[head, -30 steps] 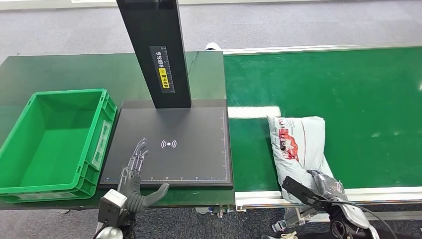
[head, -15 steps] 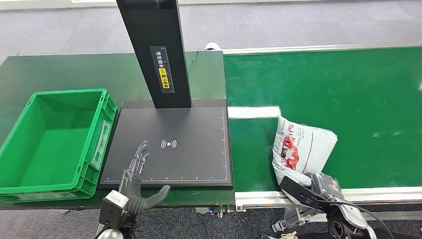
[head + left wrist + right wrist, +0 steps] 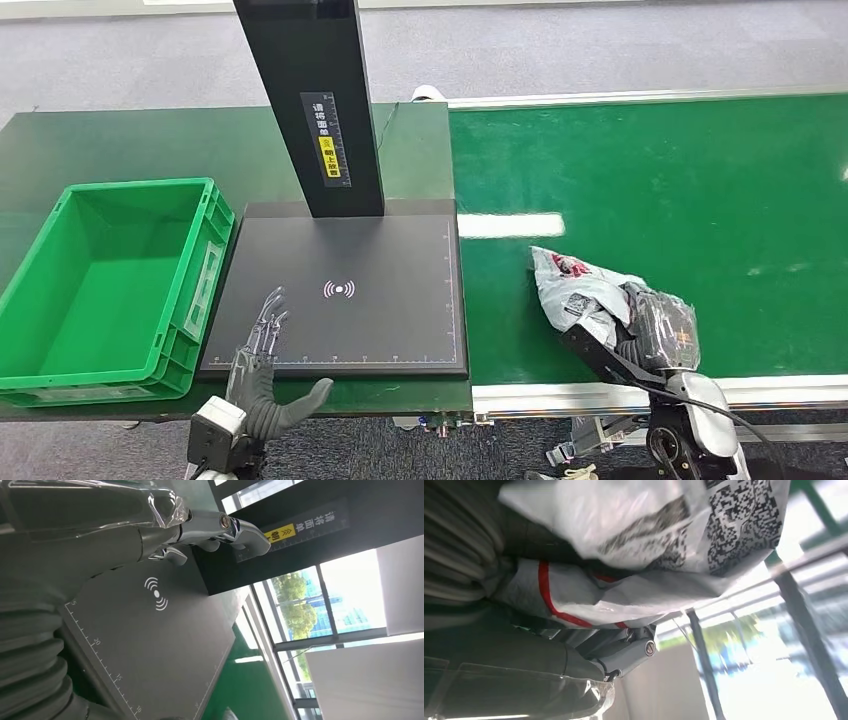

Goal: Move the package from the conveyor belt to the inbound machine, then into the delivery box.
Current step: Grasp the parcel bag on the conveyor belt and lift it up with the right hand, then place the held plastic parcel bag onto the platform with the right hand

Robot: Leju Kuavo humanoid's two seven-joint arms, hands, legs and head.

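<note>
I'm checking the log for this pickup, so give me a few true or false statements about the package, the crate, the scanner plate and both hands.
1. The right hand grips the white plastic mailer package. True.
2. The green plastic crate holds the package. False: nothing lies in it.
3. The left hand has its fingers spread, holding nothing. True.
4. The package lies on the black scanner plate. False: it is over the green conveyor belt.

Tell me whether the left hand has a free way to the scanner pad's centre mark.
Probably yes. The left hand hovers open at the near edge of the scanner pad, and the pad between it and the centre mark is bare; the black post stands farther back.
</note>
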